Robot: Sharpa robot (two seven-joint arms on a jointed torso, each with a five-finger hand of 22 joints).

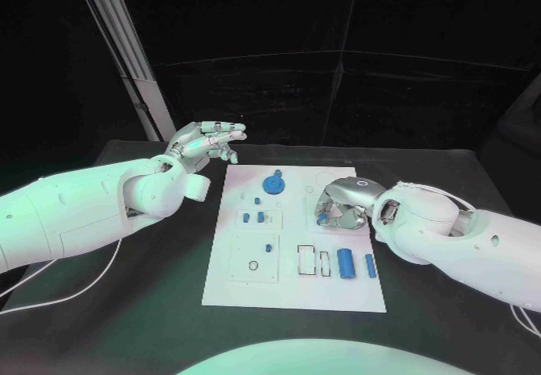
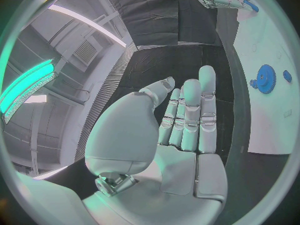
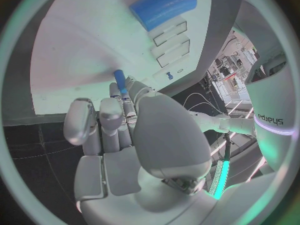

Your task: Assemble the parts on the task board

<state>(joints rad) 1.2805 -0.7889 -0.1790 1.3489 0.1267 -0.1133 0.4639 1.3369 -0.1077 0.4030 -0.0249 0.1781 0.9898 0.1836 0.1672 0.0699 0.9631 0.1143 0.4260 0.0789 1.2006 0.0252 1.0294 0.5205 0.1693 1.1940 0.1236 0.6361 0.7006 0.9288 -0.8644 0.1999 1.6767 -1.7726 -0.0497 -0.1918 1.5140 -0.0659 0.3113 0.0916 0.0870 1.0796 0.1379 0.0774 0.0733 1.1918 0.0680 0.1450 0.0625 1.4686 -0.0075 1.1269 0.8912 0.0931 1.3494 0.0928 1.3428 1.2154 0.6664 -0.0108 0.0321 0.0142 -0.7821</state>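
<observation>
Pinched at the fingertips of the right hand (image 1: 342, 205): a small blue peg (image 3: 120, 81), upright against the white task board (image 1: 231, 281) in the right wrist view; contact of its tip with the board cannot be told. Curled in around the peg, the other fingers (image 3: 82, 122), with a gap between them. Hovering over the right half of the board, near its far right corner, wrist and white arm trailing off to the right over bare black table (image 1: 147, 312).

Raised off the board's far left corner, over the table: the left hand (image 1: 206, 141), holding nothing, fingers (image 2: 206, 92) straight and side by side with slight gaps, thumb apart from them. Open space between this hand and the board's left edge.

On the board, outward from the hands: a blue gear (image 1: 274, 184) near the far middle, well apart from the right hand; several small blue pegs (image 1: 259, 216) left of centre; a blue cylinder (image 1: 346, 263) and a slimmer blue pin (image 1: 370, 265) lying side by side near the right edge, just beside a rectangular slot (image 1: 306, 260). Wide strip of bare table along the board's near edge and both long sides
</observation>
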